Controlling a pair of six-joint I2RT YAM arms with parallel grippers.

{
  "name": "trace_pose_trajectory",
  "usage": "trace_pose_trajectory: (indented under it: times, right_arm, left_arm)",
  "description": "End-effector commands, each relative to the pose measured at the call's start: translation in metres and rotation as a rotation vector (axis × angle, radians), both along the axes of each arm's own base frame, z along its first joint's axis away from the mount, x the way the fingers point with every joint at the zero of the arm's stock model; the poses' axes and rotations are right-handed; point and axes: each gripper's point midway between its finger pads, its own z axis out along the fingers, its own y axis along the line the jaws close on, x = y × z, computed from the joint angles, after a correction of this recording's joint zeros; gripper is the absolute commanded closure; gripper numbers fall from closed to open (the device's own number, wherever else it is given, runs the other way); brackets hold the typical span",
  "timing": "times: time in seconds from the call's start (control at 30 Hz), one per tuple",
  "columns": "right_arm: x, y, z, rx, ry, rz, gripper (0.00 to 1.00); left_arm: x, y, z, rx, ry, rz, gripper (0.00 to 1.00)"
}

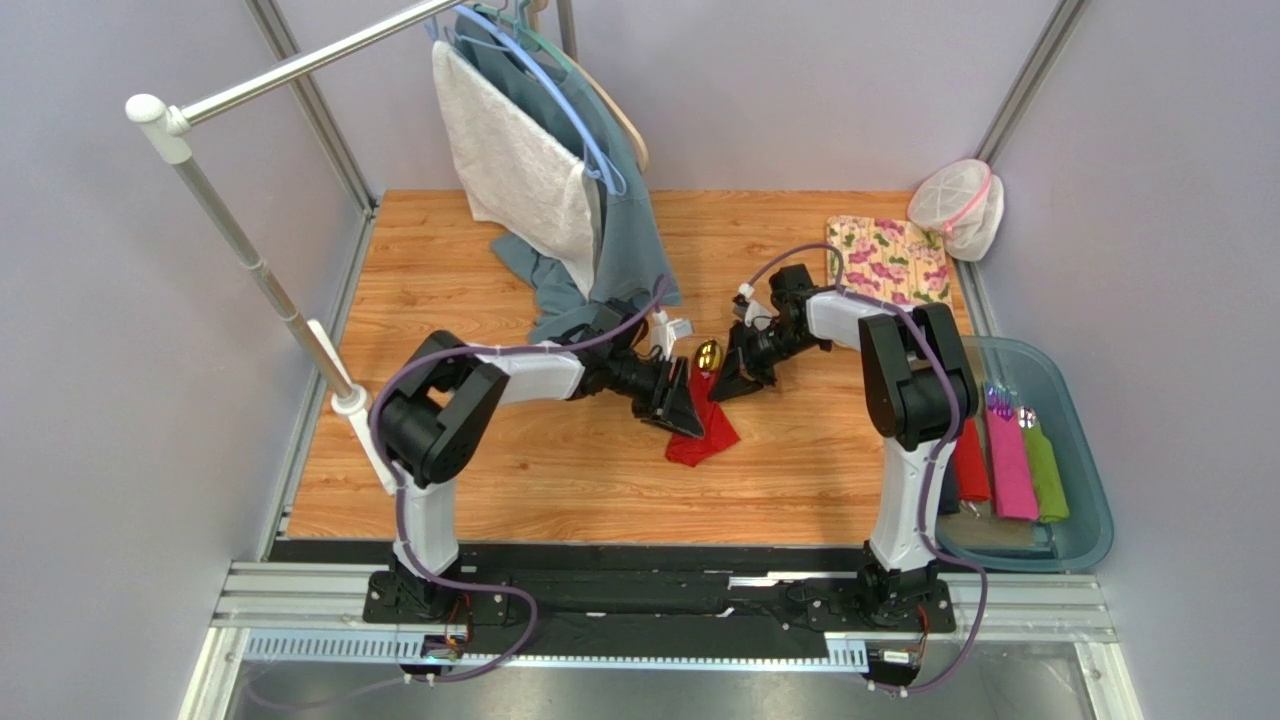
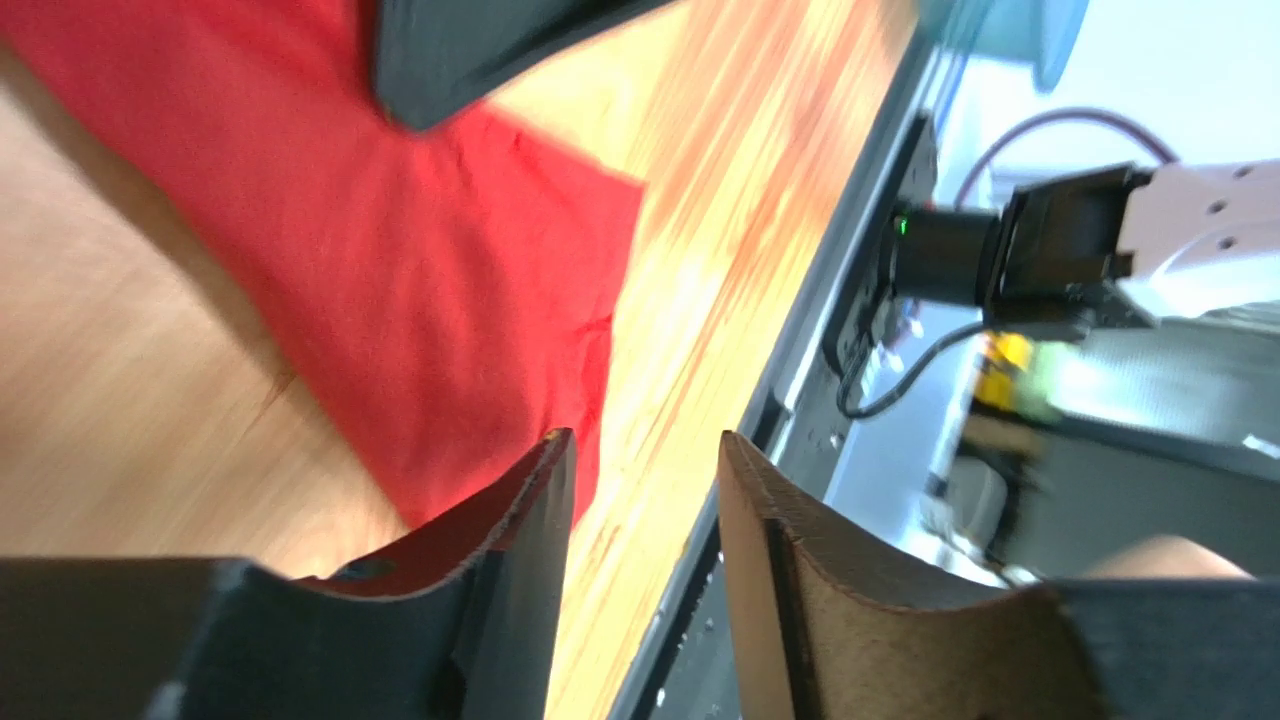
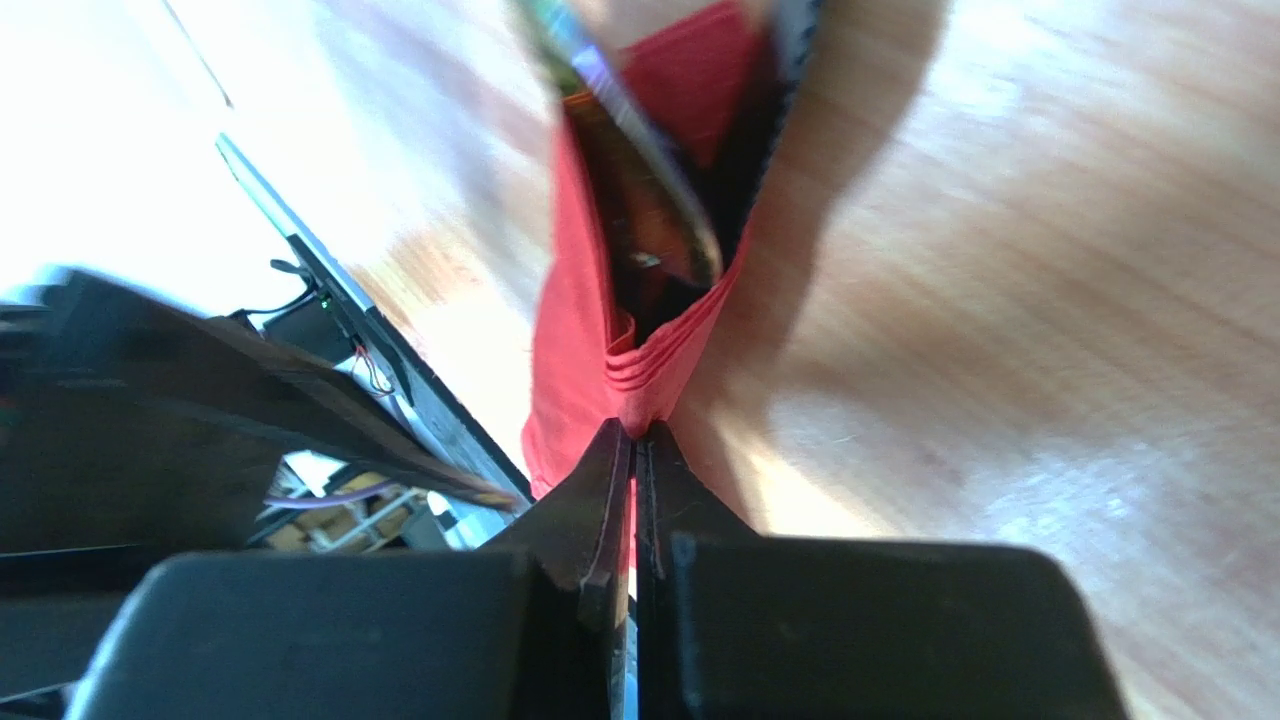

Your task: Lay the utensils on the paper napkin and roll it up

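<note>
The red paper napkin point(image 1: 703, 428) lies partly folded on the wooden table, near the middle. My right gripper point(image 1: 739, 378) is shut on a pleated edge of the napkin point(image 3: 624, 353), lifting it into a fold. A shiny utensil point(image 3: 639, 165) lies inside that fold, and a gold utensil end point(image 1: 706, 356) shows between the two grippers. My left gripper point(image 1: 684, 402) is open just beside the napkin point(image 2: 406, 255). Nothing sits between its fingers point(image 2: 526, 503), and its fingertips point(image 2: 639, 465) hang over the napkin's edge and bare wood.
A clothes rack point(image 1: 286, 68) with hanging garments point(image 1: 549, 165) stands at the back left. A floral cloth point(image 1: 887, 255) and a mesh bag point(image 1: 959, 203) lie at the back right. A teal bin point(image 1: 1074, 435) on the right holds red, pink and green rolls.
</note>
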Motion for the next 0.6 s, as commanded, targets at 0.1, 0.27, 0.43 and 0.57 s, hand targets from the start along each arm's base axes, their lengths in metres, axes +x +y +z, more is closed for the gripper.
trace_pose_trajectory:
  times: [0.1, 0.27, 0.43, 0.57]
  right_arm:
    - [0.014, 0.005, 0.047, 0.105, -0.199, 0.049, 1.00]
    - [0.014, 0.003, 0.055, 0.118, -0.220, 0.050, 1.00]
    - [0.014, 0.005, 0.069, 0.145, -0.253, 0.069, 1.00]
    - [0.013, 0.007, 0.092, 0.176, -0.311, 0.097, 1.00]
  left_arm:
    - [0.033, 0.030, 0.052, 0.026, -0.245, 0.113, 0.42]
    - [0.049, 0.050, 0.070, 0.061, -0.343, 0.136, 0.36]
    - [0.061, 0.064, 0.083, 0.083, -0.389, 0.177, 0.19]
    - [0.068, 0.069, 0.097, 0.084, -0.431, 0.196, 0.17]
